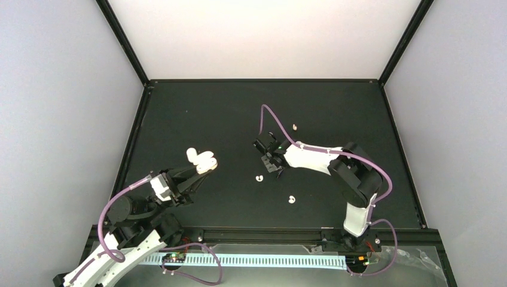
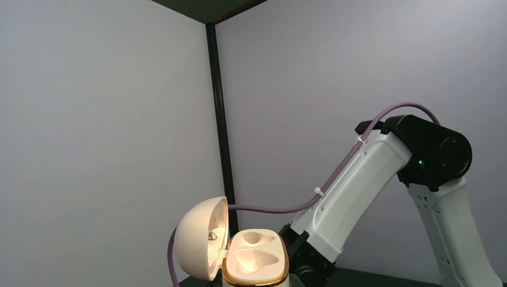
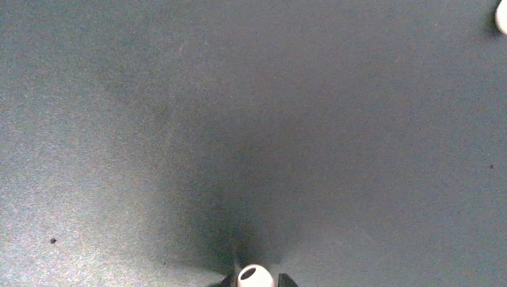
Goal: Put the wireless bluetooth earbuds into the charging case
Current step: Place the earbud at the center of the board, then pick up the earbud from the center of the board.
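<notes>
The left end effector [image 1: 199,170] is closed on the charging case [image 1: 203,160], whose lid [image 2: 200,245] stands open. The right end effector [image 1: 272,162], narrow, pinches one earbud [image 3: 255,275] between its tips over the dark surface [image 1: 227,119]. A second earbud [image 1: 259,178] lies just beside those tips, a third earbud [image 1: 292,200] farther back beside its arm [image 1: 323,158], and a fourth earbud [image 1: 295,127] on the arm's opposite side.

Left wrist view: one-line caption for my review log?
Open charging case, lid open to the left, both wells empty, right arm behind it.
</notes>
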